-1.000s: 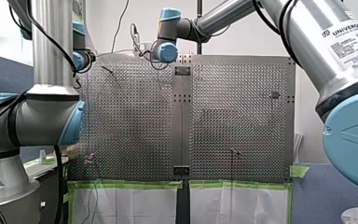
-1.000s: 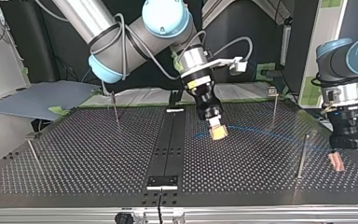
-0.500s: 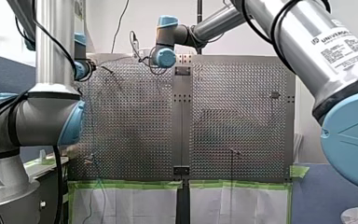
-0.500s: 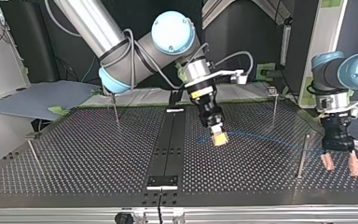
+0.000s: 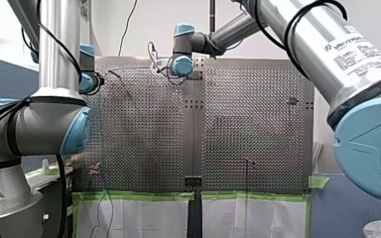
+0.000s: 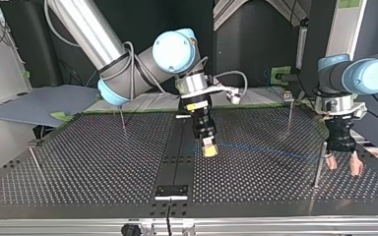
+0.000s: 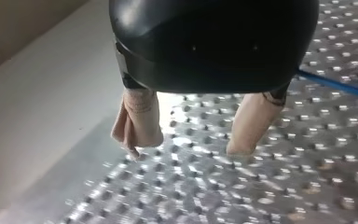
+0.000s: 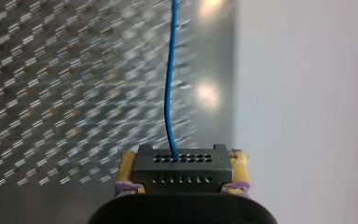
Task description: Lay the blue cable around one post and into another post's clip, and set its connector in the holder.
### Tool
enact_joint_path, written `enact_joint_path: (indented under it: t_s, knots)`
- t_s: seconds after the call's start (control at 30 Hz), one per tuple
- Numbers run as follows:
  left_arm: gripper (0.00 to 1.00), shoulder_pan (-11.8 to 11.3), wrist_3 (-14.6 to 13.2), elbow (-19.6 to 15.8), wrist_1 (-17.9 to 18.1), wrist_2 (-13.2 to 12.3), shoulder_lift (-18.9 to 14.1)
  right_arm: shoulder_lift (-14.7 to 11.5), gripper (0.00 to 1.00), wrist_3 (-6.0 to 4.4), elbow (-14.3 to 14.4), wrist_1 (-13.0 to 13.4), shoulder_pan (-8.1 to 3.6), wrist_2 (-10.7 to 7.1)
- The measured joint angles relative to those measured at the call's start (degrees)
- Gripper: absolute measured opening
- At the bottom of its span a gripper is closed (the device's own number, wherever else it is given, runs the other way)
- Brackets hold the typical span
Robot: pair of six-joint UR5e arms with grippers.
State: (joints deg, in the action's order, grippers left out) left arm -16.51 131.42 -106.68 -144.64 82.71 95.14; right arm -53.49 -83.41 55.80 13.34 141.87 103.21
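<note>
While right fingers (image 8: 127,164) pinch it | connector (image 8: 182,169) black, perforated | cable (image 8: 170,84) blue

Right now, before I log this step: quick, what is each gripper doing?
Left gripper: jaws open, holding nothing.
Right gripper: jaws shut on the connector of the blue cable.

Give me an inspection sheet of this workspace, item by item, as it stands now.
Surface: perforated table, black centre strip.
Job's things: blue cable lies across the table; its connector is in my right hand; thin posts stand upright.
Clutter: nothing seen.
Hands: my right hand shut on the connector, yellow pads; my left hand open, empty.
Cables: black lead hangs by the back wall.
Surroundings: green tape along the table's edge; grey sheet beside it.
</note>
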Motion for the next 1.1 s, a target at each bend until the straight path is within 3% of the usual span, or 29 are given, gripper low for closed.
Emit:
enact_joint_path:
  t_s: [0.17, 0.33, 0.6, 0.83, 0.93, 1.1]
  knots:
    - [1.00, 0.8, -0.3, -0.1, -0.3, 0.1, 0.4, 1.6, 0.00, 0.24, 1.1, -2.5, -0.78, 1.59]
    - [1.00, 1.1, 0.6, -0.1, -0.5, 0.4, 0.5, 1.9, 0.00, -1.01, 3.3, -1.8, -1.65, 2.48]
    - [1.00, 1.4, 1.3, -0.1, -1.1, 0.9, 0.5, 2.0, 0.00, -3.70, 7.5, 2.1, -2.70, 3.75]
    - [1.00, 2.0, 1.3, -0.1, -1.3, 0.9, 0.5, 4.0, 0.00, -4.30, 11.8, 6.4, -3.88, 7.11]
    - [1.00, 2.2, 1.2, -0.1, -1.4, 0.9, 0.4, 5.5, 0.00, -4.78, 13.5, 8.1, -4.72, 8.64]
    - [1.00, 2.6, 1.2, -0.1, -1.4, 1.4, 0.5, 8.7, 0.00, -6.06, 16.7, 11.4, -7.40, 10.51]
